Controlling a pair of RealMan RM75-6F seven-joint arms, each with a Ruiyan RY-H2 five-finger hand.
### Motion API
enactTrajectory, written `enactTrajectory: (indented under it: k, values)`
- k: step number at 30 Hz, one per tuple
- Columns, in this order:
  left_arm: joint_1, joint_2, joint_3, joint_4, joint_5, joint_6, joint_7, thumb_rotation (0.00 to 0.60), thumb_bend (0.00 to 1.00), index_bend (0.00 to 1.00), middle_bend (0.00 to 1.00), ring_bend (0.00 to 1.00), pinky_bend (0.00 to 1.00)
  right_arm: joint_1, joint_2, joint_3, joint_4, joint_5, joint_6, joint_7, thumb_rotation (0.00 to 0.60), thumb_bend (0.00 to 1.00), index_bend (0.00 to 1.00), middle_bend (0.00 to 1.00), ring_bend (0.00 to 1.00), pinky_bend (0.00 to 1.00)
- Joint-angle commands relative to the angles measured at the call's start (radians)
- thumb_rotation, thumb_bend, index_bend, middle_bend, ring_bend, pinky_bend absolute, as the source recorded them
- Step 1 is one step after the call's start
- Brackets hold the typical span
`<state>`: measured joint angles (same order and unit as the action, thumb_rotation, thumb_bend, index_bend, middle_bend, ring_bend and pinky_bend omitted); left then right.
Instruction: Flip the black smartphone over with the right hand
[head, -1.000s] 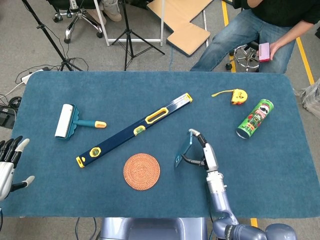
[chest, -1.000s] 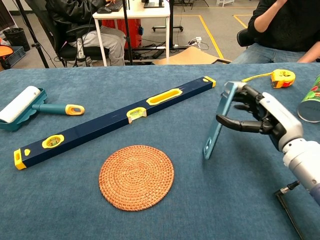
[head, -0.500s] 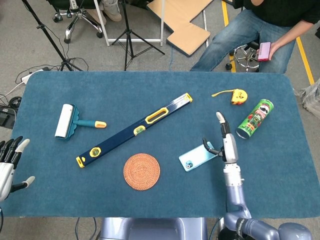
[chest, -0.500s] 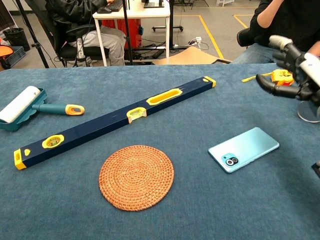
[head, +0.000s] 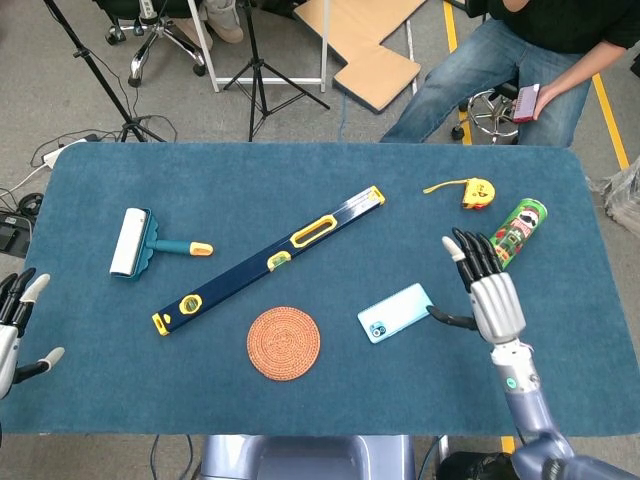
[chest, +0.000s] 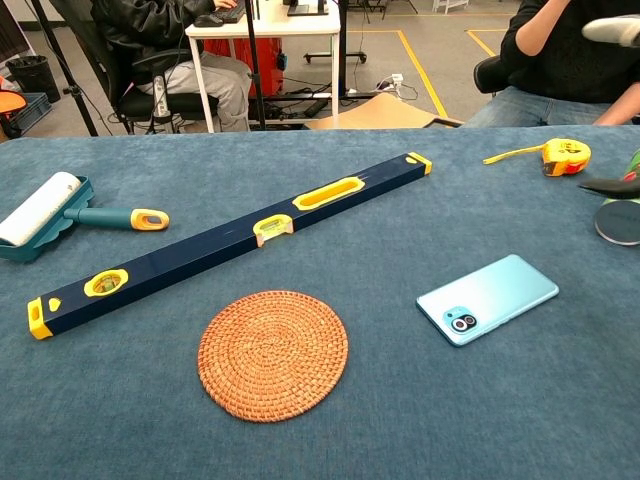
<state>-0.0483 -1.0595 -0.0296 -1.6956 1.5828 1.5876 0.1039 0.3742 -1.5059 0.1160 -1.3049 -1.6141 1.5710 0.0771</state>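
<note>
The smartphone (head: 396, 312) (chest: 487, 298) lies flat on the blue table, light-blue back and camera lens facing up. My right hand (head: 488, 288) hovers just right of the phone, fingers spread and holding nothing. In the chest view only a fingertip (chest: 612, 29) and thumb tip of it show at the right edge. My left hand (head: 14, 330) sits at the table's left edge, fingers apart, empty.
A long blue spirit level (head: 270, 260) runs diagonally across the middle. A woven coaster (head: 284, 343) lies left of the phone. A green chips can (head: 510, 237) and a yellow tape measure (head: 476, 192) sit near my right hand. A lint roller (head: 140, 243) lies far left.
The phone went from standing on edge in my right hand to lying flat, back up. My right hand let go, lifted and drew back to the right.
</note>
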Motion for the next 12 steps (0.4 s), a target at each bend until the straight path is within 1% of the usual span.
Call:
enactTrajectory:
  k: [1,4,7,12]
  values:
    - [0.006,0.001,0.007,0.004,0.016,0.009,-0.014,0.600,0.00,0.00,0.00,0.00,0.00,-0.166,0.250,-0.108,-0.367,0.013,0.072,-0.310,0.600,0.00,0.01,0.00,0.00,0.00]
    - [0.010,0.004,0.017,0.004,0.035,0.017,-0.022,0.600,0.00,0.00,0.00,0.00,0.00,-0.220,0.297,-0.132,-0.452,0.040,0.093,-0.360,0.600,0.00,0.01,0.00,0.00,0.00]
    - [0.012,0.006,0.023,0.006,0.048,0.020,-0.028,0.600,0.00,0.00,0.00,0.00,0.00,-0.262,0.316,-0.144,-0.476,0.054,0.121,-0.388,0.600,0.00,0.01,0.00,0.00,0.00]
    - [0.013,0.007,0.026,0.009,0.058,0.022,-0.038,0.600,0.00,0.00,0.00,0.00,0.00,-0.291,0.325,-0.145,-0.485,0.069,0.124,-0.416,0.600,0.00,0.01,0.00,0.00,0.00]
